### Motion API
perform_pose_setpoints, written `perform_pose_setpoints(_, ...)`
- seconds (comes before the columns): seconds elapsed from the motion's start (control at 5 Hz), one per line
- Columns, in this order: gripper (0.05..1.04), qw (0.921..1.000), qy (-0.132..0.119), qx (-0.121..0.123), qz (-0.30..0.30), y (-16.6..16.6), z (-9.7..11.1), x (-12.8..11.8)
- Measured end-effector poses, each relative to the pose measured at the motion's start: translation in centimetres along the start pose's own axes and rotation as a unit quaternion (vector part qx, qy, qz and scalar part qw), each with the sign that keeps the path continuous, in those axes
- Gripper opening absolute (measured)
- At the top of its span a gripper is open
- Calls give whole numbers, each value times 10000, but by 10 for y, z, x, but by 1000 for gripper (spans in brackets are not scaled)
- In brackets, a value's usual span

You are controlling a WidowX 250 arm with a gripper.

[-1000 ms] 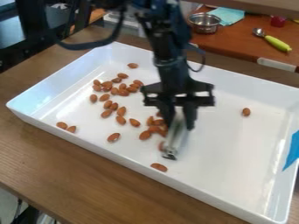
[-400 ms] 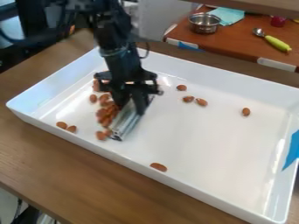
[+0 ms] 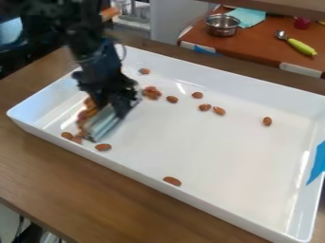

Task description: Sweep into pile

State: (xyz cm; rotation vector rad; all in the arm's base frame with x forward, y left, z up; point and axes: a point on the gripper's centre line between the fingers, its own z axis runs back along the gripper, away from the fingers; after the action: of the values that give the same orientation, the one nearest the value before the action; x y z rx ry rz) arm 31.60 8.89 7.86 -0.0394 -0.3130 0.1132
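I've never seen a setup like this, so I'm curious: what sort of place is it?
Probably a robotics lab or workshop with kitchen props: a black robot arm over a white tray of almonds, and behind it a metal pot and a green-handled spoon.

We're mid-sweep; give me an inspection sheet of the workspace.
Surface: white tray on wooden table, blue tape on one wall
Job's things: almonds partly bunched by metal scraper, others scattered
Clutter: metal bowl, teal cloth, green-handled spoon outside tray
Tool: at tray's image-left end, just above scraper
Cables: thin loop beside arm
Surroundings: reddish-brown worktop behind, holding the clutter
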Motion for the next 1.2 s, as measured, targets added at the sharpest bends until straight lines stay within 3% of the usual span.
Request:
perform_pose_setpoints(0.2,376,9985,374,-344,189,0,6,-13)
perform_pose_setpoints(0.4,376,9886,814,-935,852,-27,24,-8)
perform_pose_setpoints(0.6,376,9807,748,-1365,1185,-62,46,18)
perform_pose_setpoints(0.8,376,9750,731,-1557,1408,-98,57,31)
perform_pose_setpoints(1.0,376,9765,617,-1580,1328,-139,62,33)
perform_pose_setpoints(1.2,376,9800,335,-1550,1203,-178,62,33)
